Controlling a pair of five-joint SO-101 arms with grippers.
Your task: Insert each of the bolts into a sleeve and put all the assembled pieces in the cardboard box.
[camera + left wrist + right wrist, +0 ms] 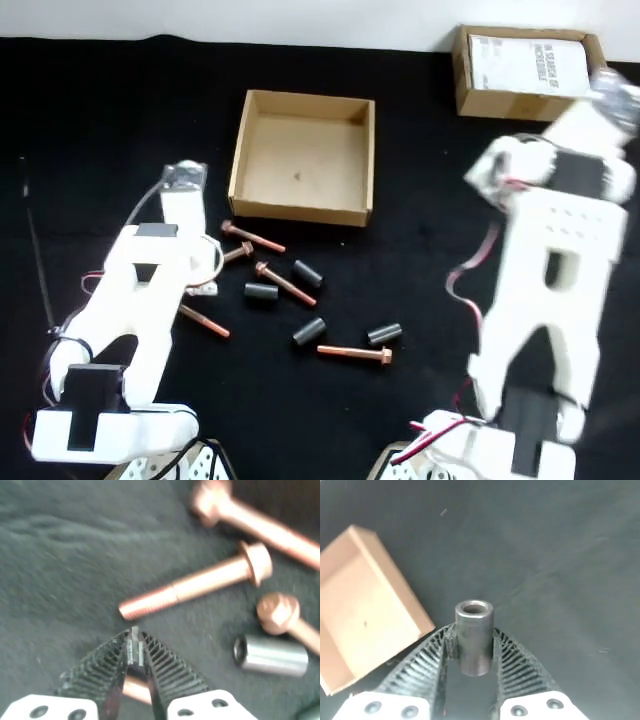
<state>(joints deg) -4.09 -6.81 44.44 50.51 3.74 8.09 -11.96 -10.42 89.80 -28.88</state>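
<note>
Left fingers (172, 667) together; right fingers (516, 662) around sleeve (474, 637)

My left arm (135, 300) and right arm (555, 270) are white plastic shells, broad and forked, with black motor blocks set into the links. Thin red, black and white cables (456, 283) loop out beside the joints. My left gripper (134, 639) and right gripper (473, 630) each carry black fingers (170, 667) with fine ribs along the inner faces, fixed to white plates (50, 709) pierced by small round holes.
</note>
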